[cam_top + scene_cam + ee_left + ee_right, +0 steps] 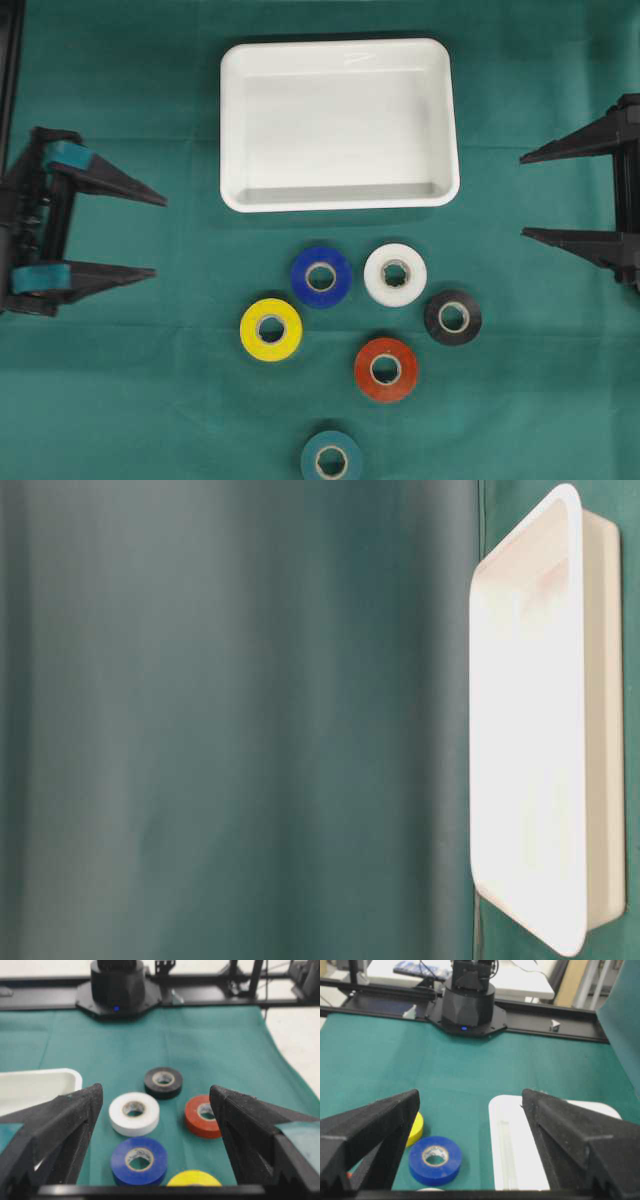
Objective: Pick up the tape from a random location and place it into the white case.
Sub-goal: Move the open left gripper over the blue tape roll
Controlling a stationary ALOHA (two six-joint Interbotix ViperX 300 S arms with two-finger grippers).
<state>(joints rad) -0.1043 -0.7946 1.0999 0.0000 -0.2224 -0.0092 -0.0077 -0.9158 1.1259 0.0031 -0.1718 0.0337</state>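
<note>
Several tape rolls lie flat on the green cloth below the white case: blue, white, black, yellow, red and teal. The case holds nothing. My left gripper stands open at the left edge, well clear of the rolls. In its wrist view the white, blue, black and red rolls lie ahead of the jaws. My right gripper is open at the right edge; its wrist view shows the blue roll and the case.
Green cloth covers the whole table. The opposite arm's black base stands at the far edge in the left wrist view, and another base in the right wrist view. The table-level view shows only cloth and the case.
</note>
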